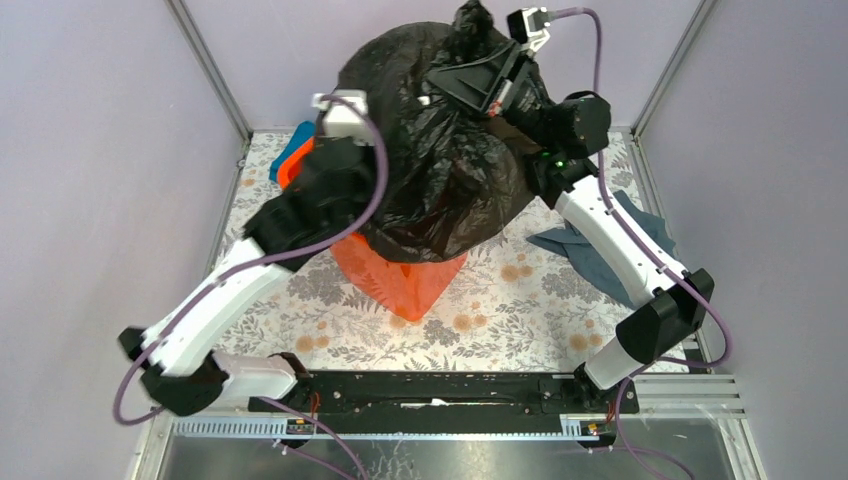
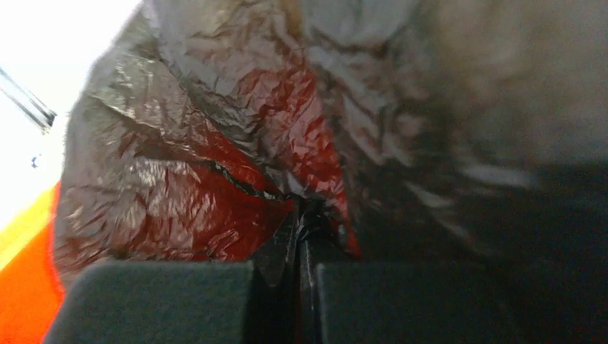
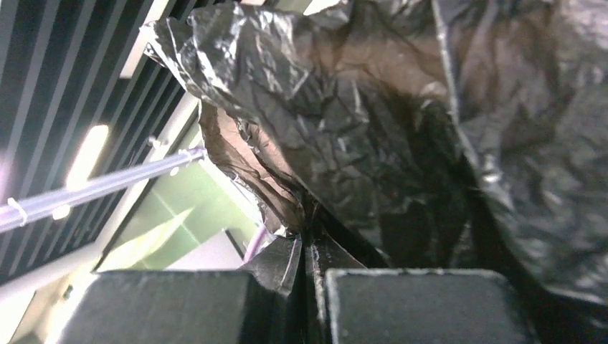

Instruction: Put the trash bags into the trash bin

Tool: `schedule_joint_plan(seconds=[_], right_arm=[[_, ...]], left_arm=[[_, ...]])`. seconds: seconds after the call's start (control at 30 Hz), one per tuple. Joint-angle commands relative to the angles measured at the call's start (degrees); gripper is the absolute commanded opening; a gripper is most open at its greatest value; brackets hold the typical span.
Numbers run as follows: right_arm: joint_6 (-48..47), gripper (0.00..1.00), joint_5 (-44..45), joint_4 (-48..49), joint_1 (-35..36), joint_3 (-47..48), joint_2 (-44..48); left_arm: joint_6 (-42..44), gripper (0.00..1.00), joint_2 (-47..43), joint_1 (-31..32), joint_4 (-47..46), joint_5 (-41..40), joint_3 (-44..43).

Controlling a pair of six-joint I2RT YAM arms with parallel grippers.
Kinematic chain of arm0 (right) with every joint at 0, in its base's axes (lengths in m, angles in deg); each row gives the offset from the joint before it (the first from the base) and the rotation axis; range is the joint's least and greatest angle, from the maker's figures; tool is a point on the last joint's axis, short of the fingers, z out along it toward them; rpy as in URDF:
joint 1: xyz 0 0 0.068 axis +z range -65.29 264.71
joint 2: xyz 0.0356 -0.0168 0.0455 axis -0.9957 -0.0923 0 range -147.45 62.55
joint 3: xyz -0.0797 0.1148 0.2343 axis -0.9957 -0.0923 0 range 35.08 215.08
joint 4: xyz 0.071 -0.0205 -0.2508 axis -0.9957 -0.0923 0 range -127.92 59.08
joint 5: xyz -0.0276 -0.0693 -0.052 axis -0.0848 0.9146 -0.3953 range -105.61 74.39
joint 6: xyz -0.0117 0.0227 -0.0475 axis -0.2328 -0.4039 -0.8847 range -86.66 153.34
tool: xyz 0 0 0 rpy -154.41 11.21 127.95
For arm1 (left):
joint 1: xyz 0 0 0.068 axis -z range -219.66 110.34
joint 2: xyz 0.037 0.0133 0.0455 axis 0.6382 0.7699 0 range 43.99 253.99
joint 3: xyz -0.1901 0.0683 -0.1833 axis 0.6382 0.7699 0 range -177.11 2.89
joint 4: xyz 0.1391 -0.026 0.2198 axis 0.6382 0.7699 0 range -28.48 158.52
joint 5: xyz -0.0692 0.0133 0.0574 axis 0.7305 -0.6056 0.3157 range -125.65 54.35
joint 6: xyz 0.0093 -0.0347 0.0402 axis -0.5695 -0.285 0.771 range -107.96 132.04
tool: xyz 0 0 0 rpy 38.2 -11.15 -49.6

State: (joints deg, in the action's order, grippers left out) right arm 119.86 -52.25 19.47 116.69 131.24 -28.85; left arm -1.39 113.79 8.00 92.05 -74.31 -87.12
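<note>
The black trash bag hangs in a big crumpled bulge over the orange trash bin, hiding most of it. One orange wall shows below the film, and a corner shows to the left of it. In the left wrist view my left gripper is shut on a fold of the film, with the bin glowing red through the bag. My right gripper is raised at the back and shut on the bag's upper edge.
A grey-blue cloth lies on the flowered table cover beside the right arm. A small teal cloth peeks out behind the bin at the left. Frame posts and lilac walls enclose the table.
</note>
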Motion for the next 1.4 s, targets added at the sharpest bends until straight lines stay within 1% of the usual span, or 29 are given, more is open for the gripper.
schedule_joint_plan(seconds=[0.0,0.03,0.1,0.13,0.17,0.27,0.33,0.4,0.43,0.5,0.57,0.63,0.73,0.83,0.93,0.97,1.07,1.13,1.17,1.3,1.37], right_arm=[[7.8,0.00,-1.5,9.8,-4.3,-4.0,5.2],[8.1,0.00,-2.0,10.1,-4.6,-4.1,5.2],[7.8,0.00,-3.1,9.2,-4.7,-3.5,4.7],[7.4,0.00,-3.6,8.4,-4.8,-3.1,4.5],[7.3,0.00,-3.9,7.8,-4.8,-2.8,4.3],[7.8,0.00,-6.3,7.0,-4.9,-1.4,2.9],[8.8,0.00,-9.5,7.3,-4.8,0.3,1.6],[9.9,0.00,-14.5,8.8,-4.9,2.2,0.0],[10.0,0.00,-17.4,9.3,-4.9,3.1,-0.6],[9.2,0.00,-22.8,8.7,-4.9,4.2,-1.3],[8.3,0.00,-27.0,8.5,-4.9,3.2,-0.7],[6.7,0.00,-30.2,8.1,-4.8,0.9,0.8],[0.5,0.00,-32.5,4.7,-4.9,-3.5,4.5],[-7.9,0.00,-32.7,-4.6,-4.7,-5.6,8.6],[-13.5,0.00,-33.3,-11.8,-4.7,-7.0,10.9],[-14.4,0.00,-33.3,-12.9,-4.7,-7.5,11.4],[-14.9,0.00,-32.6,-13.3,-4.2,-8.2,12.0],[-14.9,0.00,-32.6,-13.6,-3.2,-7.3,11.4],[-14.8,0.00,-32.8,-13.8,-2.4,-6.4,10.9],[-16.0,0.00,-33.6,-14.2,0.8,-3.8,9.5],[-17.5,0.00,-33.4,-14.9,1.9,-3.5,9.5]], left_arm=[[-2.2,0.04,4.8,-0.2,3.6,4.2,-2.9],[-2.9,0.13,3.8,-0.2,4.0,4.6,-2.2],[-3.9,0.37,-0.7,-0.1,3.5,5.6,0.4],[-4.2,0.48,-3.5,-0.2,2.9,6.5,1.8],[-4.5,0.55,-6.7,-0.2,2.4,7.7,3.0],[-5.4,0.70,-14.7,-0.2,3.7,12.4,4.7],[-6.2,0.83,-17.6,-0.2,7.0,14.9,3.8],[-6.5,0.92,-18.0,-0.2,12.0,16.9,1.3],[-7.0,0.96,-16.7,-0.2,15.9,16.4,-1.1],[-7.6,0.98,-11.3,-0.2,24.4,13.4,-6.7],[-8.4,0.98,-7.8,-1.3,27.9,11.6,-10.9],[-8.0,0.99,-6.4,-4.0,25.1,14.9,-14.5],[-7.8,0.99,-1.1,-9.1,22.1,17.9,-24.8],[-8.5,0.99,8.2,-13.6,19.5,25.8,-38.3],[-8.4,0.99,16.2,-15.1,15.6,28.3,-46.5],[-7.7,0.99,18.0,-15.5,13.4,29.2,-47.2],[-4.2,0.99,18.2,-15.8,2.8,32.8,-45.3],[-1.8,0.99,18.8,-15.8,-1.1,34.3,-44.7],[-0.3,0.99,19.6,-15.8,-2.0,36.9,-44.8],[5.4,0.99,24.3,-15.8,-1.5,55.6,-46.0],[6.0,0.99,25.3,-15.8,-1.4,58.7,-45.2]])
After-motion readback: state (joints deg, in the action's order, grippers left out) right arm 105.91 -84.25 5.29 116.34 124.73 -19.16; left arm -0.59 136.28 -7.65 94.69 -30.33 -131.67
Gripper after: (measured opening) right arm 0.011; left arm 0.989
